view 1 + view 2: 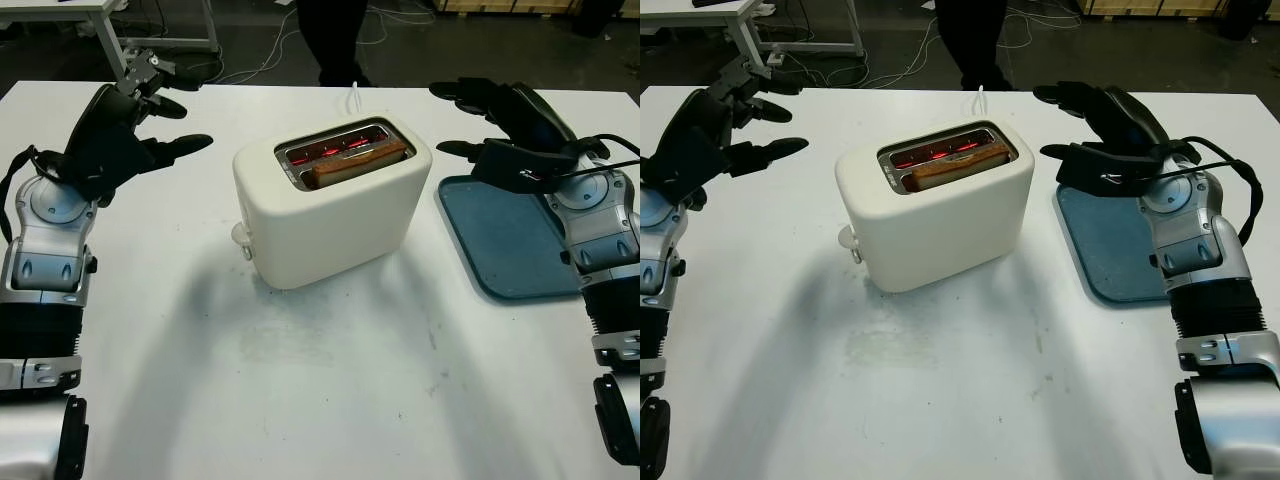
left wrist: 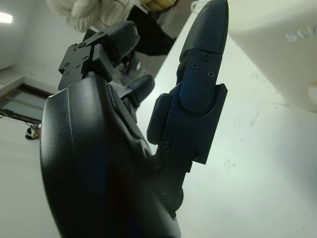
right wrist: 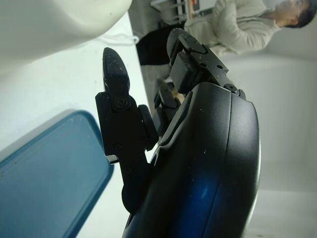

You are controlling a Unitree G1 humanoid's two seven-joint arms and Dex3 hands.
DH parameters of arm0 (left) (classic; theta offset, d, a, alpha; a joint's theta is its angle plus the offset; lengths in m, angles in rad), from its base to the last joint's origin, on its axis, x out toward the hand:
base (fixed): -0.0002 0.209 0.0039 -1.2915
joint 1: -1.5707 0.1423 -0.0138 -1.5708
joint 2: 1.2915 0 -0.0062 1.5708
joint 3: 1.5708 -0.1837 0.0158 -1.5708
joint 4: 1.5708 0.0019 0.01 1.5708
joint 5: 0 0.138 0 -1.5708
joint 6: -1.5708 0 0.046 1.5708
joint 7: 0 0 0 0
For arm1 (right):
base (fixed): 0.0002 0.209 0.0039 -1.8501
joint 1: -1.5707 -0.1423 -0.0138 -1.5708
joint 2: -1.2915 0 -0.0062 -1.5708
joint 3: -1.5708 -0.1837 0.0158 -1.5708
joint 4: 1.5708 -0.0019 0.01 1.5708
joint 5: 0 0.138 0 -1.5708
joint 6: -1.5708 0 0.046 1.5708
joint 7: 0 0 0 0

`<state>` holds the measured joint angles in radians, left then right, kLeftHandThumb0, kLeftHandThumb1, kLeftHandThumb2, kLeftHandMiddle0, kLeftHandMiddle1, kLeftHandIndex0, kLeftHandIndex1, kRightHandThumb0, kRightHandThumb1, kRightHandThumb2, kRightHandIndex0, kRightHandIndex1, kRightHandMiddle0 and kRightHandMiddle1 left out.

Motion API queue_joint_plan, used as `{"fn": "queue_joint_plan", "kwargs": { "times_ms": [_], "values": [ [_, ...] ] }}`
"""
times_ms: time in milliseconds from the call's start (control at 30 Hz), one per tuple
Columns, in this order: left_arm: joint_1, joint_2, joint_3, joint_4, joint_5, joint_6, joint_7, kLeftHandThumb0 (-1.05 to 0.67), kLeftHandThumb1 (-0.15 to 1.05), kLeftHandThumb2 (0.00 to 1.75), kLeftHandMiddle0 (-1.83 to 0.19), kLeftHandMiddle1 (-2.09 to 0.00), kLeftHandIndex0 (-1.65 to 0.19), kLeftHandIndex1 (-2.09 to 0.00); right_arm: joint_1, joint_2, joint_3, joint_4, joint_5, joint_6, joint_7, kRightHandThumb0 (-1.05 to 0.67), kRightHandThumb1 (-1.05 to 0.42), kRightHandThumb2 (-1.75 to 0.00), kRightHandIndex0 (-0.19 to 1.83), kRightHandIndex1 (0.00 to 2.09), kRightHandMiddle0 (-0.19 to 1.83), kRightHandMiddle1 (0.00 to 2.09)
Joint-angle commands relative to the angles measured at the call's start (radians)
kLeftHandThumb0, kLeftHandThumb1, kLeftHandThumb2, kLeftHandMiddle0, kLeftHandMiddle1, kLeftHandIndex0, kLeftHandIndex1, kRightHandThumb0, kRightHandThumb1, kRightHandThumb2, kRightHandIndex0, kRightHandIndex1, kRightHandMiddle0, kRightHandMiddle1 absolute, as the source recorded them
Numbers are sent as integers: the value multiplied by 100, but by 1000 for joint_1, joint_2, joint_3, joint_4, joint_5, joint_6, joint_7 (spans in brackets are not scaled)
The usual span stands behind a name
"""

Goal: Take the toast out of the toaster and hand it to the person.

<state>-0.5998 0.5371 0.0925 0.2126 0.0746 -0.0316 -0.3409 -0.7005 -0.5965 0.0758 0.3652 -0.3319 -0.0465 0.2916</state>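
Observation:
A cream toaster (image 1: 330, 205) stands mid-table with its slots glowing red. One slice of browned toast (image 1: 358, 161) sticks up from the nearer slot. My left hand (image 1: 150, 115) hovers open to the toaster's left, apart from it. My right hand (image 1: 480, 120) hovers open to its right, above the far end of the blue tray (image 1: 520, 245). A person (image 1: 335, 40) in dark trousers stands beyond the table's far edge; in the right wrist view the person (image 3: 237, 29) wears a light top.
The white table (image 1: 320, 380) has bare room in front of the toaster. A white cord (image 1: 355, 98) runs from the toaster toward the far edge. A second white table (image 1: 90, 15) stands at the back left, with cables on the floor.

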Motion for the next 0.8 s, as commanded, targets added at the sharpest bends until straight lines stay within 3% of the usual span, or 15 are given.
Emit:
{"fn": "queue_joint_plan", "kwargs": {
  "times_ms": [0,433,767],
  "values": [
    [-19,-5,-2,3,-18,-3,-8,-86,92,1,0,-129,0,-117,1,8,-5,-20,16,7,10,-30,-92,-14,43,0,42,0],
    [-15,-15,0,2,-16,-2,-13,-84,91,0,0,-126,0,-115,8,15,-21,-36,28,46,24,-26,-92,-15,40,0,40,0],
    [-8,-10,-1,-18,-7,18,-12,-85,91,0,0,-125,0,-112,0,7,-11,-12,16,9,13,-29,-92,-14,43,1,41,1]
  ]
}}
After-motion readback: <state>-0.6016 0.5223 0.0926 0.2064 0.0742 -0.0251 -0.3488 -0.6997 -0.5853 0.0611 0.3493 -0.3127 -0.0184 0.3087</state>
